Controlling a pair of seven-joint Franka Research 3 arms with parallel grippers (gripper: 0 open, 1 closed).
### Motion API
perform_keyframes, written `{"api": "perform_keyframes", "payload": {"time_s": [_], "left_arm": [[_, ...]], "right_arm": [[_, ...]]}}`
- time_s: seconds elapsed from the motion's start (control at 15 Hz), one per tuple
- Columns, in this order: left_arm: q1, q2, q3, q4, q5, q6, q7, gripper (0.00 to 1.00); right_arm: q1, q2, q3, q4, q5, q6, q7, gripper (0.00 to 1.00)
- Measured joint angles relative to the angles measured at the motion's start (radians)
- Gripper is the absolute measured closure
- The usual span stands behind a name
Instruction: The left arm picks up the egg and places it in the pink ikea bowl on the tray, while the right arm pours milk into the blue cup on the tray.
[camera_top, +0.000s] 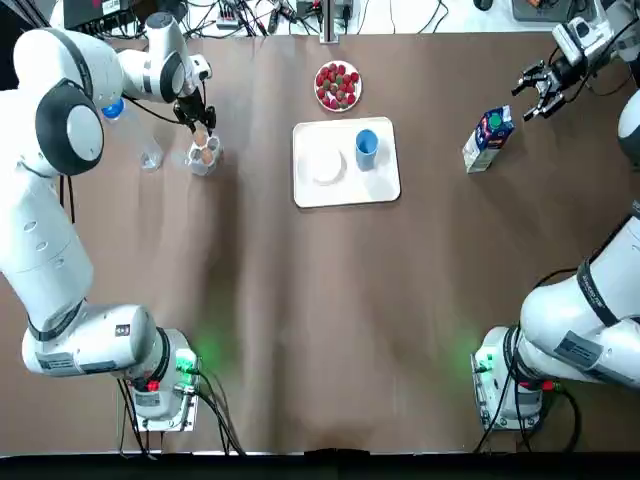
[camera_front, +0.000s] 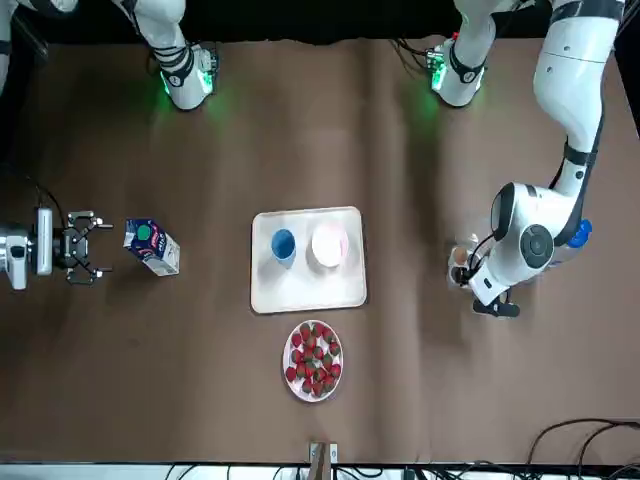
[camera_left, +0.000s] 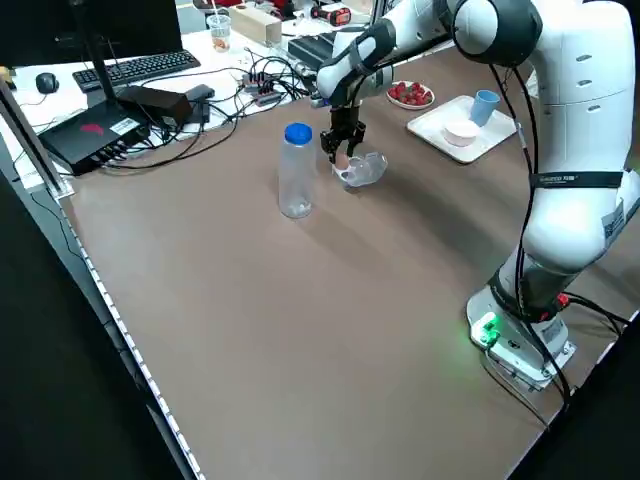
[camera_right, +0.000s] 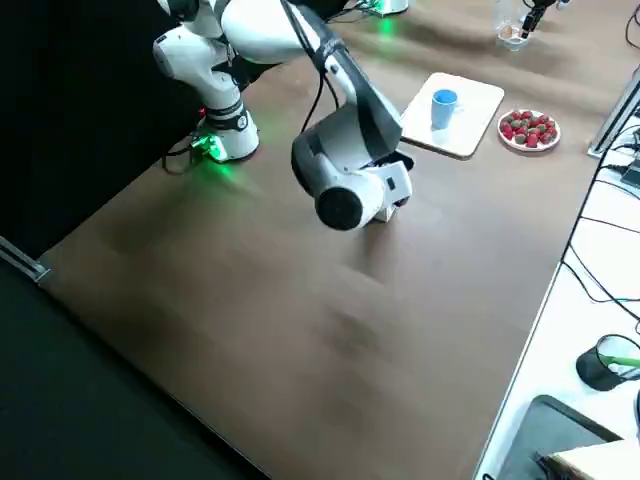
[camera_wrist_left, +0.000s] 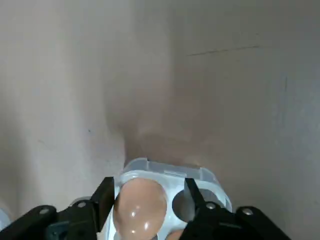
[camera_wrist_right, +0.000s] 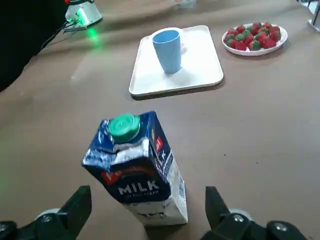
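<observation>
Left hand (camera_wrist_left: 149, 187): open, fingers astride the egg (camera_wrist_left: 139, 210) in its clear holder (camera_wrist_left: 202, 179). Right hand (camera_wrist_right: 146, 194): open, near the upright milk (camera_wrist_right: 137, 170), apart from it. Cup (camera_top: 366, 143) and bowl (camera_top: 327, 166) on tray (camera_top: 380, 187).

I see a glossy, smooth shell on the egg (camera_wrist_left: 139, 207), low in the left wrist view, in a clear plastic egg carton (camera_wrist_left: 200, 182). The milk carton (camera_wrist_right: 140, 175) looks like glossy printed card with a plastic cap (camera_wrist_right: 123, 126). The blue cup (camera_wrist_right: 167, 44) and tray (camera_top: 380, 185) look like smooth plastic. The tabletop (camera_top: 300, 320) is matt.
</observation>
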Motion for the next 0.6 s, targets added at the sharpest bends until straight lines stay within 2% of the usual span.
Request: {"api": "perform_keyframes", "payload": {"time_s": [0.13, 0.6], "left_arm": [[0.0, -0.001, 0.0, 0.0, 0.001, 0.0, 0.0, 0.4], [0.0, -0.005, -0.001, -0.001, 0.001, -0.029, 0.0, 0.4]], "right_arm": [[-0.01, 0.023, 0.0, 0.002, 0.016, 0.0, -0.077, 0.0], [-0.062, 0.128, 0.0, 0.004, 0.102, -0.003, -0.258, 0.0]]}}
